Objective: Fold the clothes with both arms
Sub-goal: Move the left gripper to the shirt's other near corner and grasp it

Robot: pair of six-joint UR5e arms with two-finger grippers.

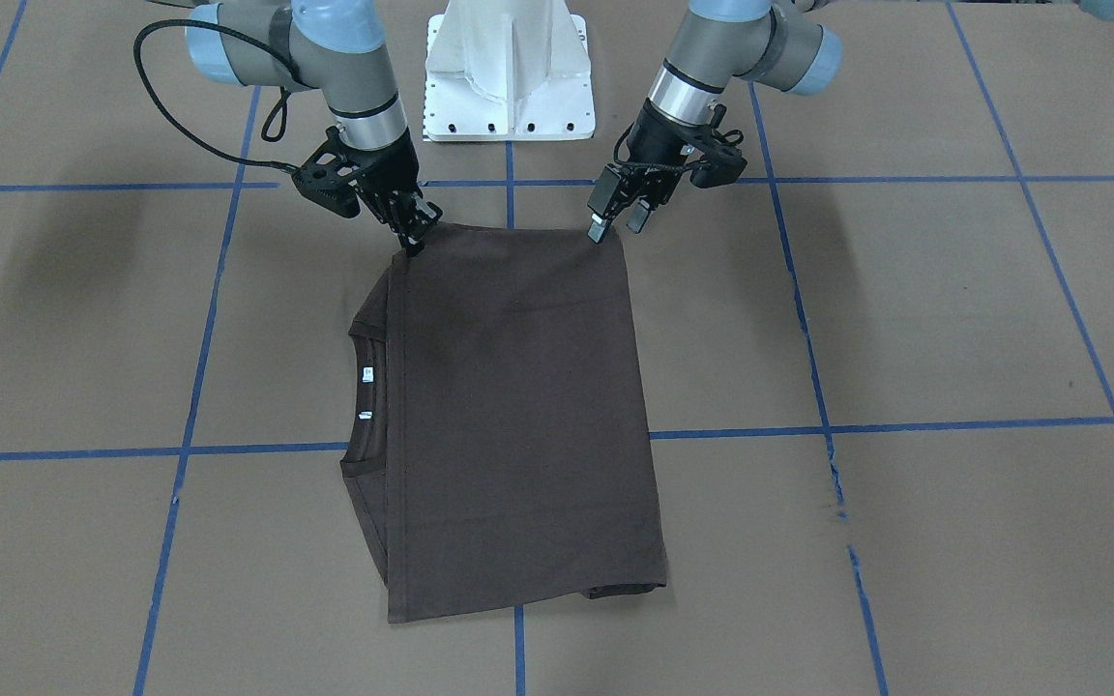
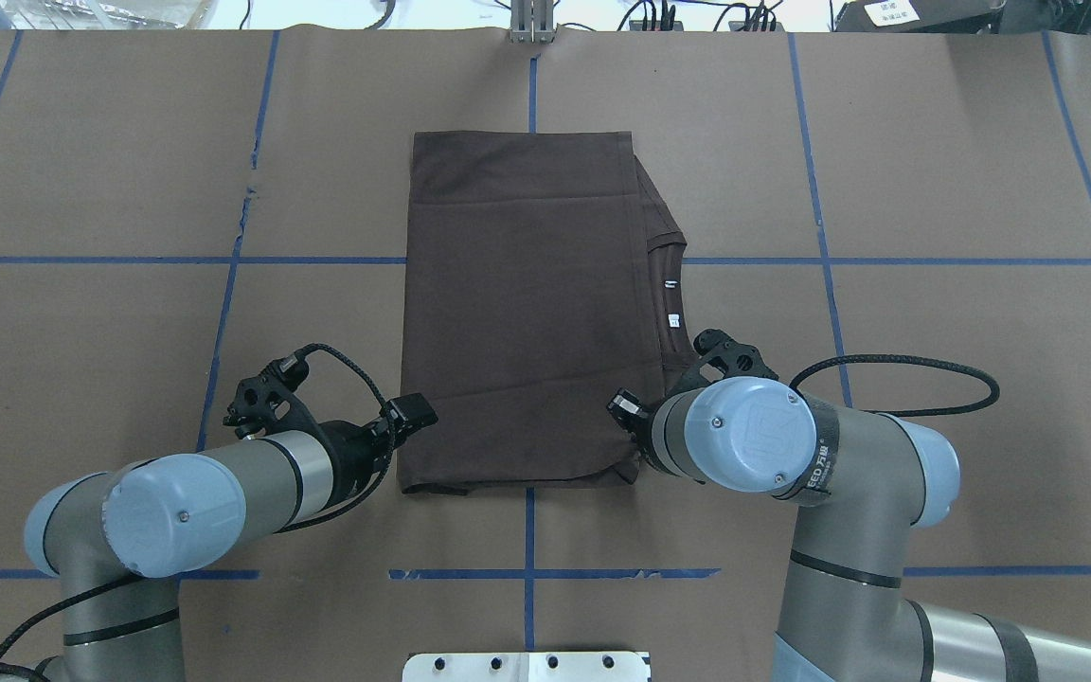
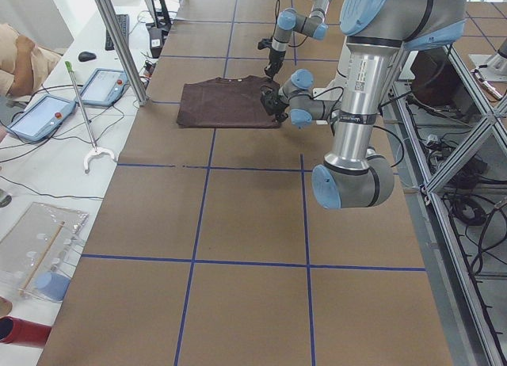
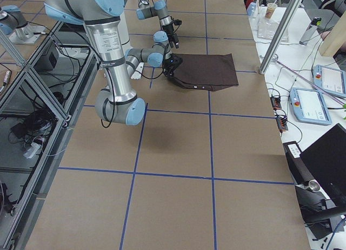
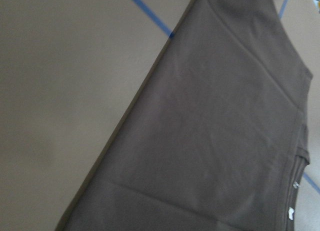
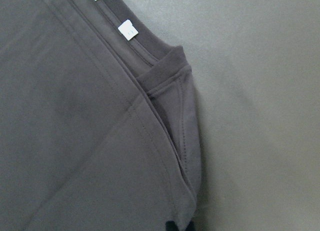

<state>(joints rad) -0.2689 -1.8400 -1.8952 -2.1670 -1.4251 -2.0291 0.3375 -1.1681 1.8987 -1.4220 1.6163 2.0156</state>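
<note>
The dark brown T-shirt (image 1: 518,406) lies folded into a flat rectangle on the brown table, also seen from overhead (image 2: 527,303). Its collar and white neck labels (image 1: 366,375) show along one long edge. My left gripper (image 1: 617,226) hangs open just above one near corner of the shirt, with a clear gap between its fingers. My right gripper (image 1: 414,242) is down at the other near corner, fingers together on the cloth edge. In the right wrist view a dark fingertip (image 6: 172,226) meets the hem beside the folded sleeve (image 6: 185,141). The left wrist view shows flat shirt (image 5: 210,141) and bare table.
The white pedestal base (image 1: 509,77) stands between the arms. Blue tape lines (image 1: 190,387) grid the table. A metal pole (image 3: 119,41), tablets (image 3: 47,116) and a person's arm (image 3: 20,57) are on the bench beyond the table's far edge.
</note>
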